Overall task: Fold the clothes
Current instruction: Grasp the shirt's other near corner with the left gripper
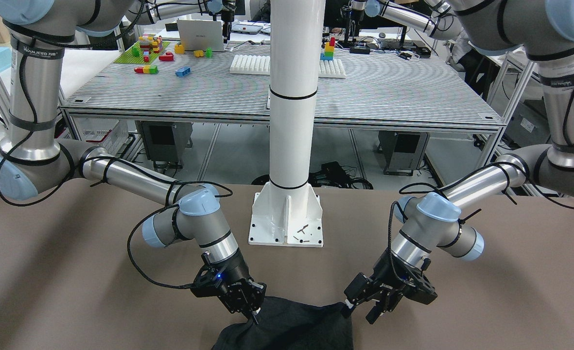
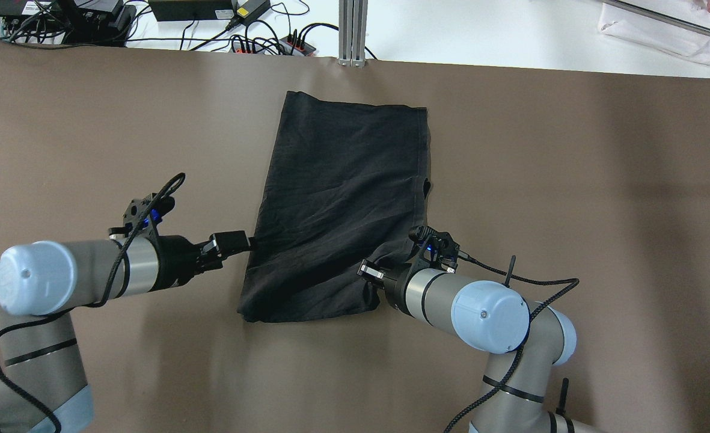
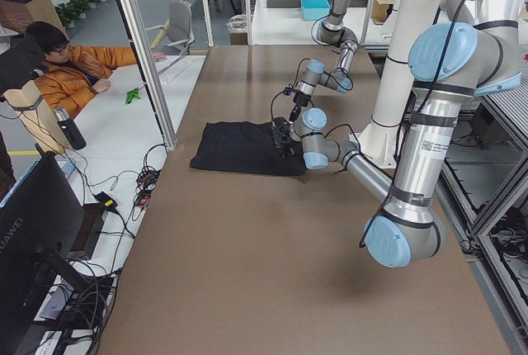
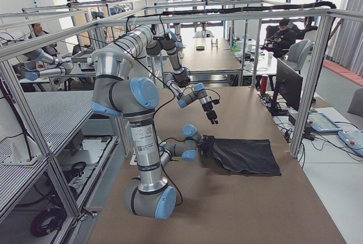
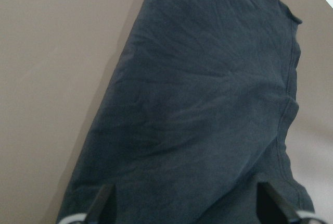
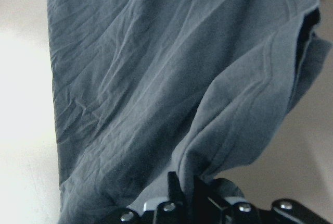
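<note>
If the arms lift now, the garment point(image 2: 342, 198) would likely rise by 1 corner only and skew, since just 1 gripper has hold.

Overhead view: garment lies flat on the table point(image 2: 571, 180), mid-width. The left gripper point(image 2: 241, 242) hovers above its left hem, and the right gripper point(image 2: 371, 273) is at the bunched near-right corner.

Left wrist view: fingers point(image 5: 103, 203) spread and unclenched, with cloth between and beyond them, not pinched.

Right wrist view: fingers point(image 6: 176, 182) clenched on a gathered fold. So thin a pinch may slip.
</note>
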{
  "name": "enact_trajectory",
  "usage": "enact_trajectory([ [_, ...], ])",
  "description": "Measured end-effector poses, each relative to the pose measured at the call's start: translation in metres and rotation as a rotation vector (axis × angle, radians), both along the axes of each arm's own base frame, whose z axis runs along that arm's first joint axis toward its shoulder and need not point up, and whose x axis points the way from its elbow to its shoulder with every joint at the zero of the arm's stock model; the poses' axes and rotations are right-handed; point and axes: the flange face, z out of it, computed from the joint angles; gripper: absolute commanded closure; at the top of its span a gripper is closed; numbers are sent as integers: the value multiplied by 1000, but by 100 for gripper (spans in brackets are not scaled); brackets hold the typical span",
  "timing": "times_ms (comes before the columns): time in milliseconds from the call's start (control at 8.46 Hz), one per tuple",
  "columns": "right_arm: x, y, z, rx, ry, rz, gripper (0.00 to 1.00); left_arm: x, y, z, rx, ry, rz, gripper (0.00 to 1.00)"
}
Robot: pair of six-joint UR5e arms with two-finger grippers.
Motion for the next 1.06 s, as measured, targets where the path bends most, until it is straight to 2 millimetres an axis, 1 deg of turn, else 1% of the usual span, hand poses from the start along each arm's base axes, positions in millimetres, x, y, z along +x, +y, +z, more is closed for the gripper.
enact_trajectory([
  [118, 0, 0, -1, 1, -1, 0, 100, -4, 15, 22, 8, 15, 9, 6],
  [236, 0, 0, 0, 1, -1, 0, 100, 1, 28, 35, 12, 14, 13, 6],
  [355, 0, 1, 0, 1, 0, -1, 100, 14, 40, 41, 16, 9, 13, 6],
  [473, 1, 1, 1, 1, 1, -1, 100, 27, 46, 45, 17, 2, 15, 6],
  [709, 1, 2, 3, 0, 2, -2, 100, 50, 44, 54, 11, -19, 15, 6],
  [946, 1, 3, 7, -1, 5, -5, 100, 63, 43, 62, 6, -36, 18, 6],
  [1064, 0, 5, 9, -2, 7, -7, 100, 68, 46, 62, 6, -39, 24, 10],
])
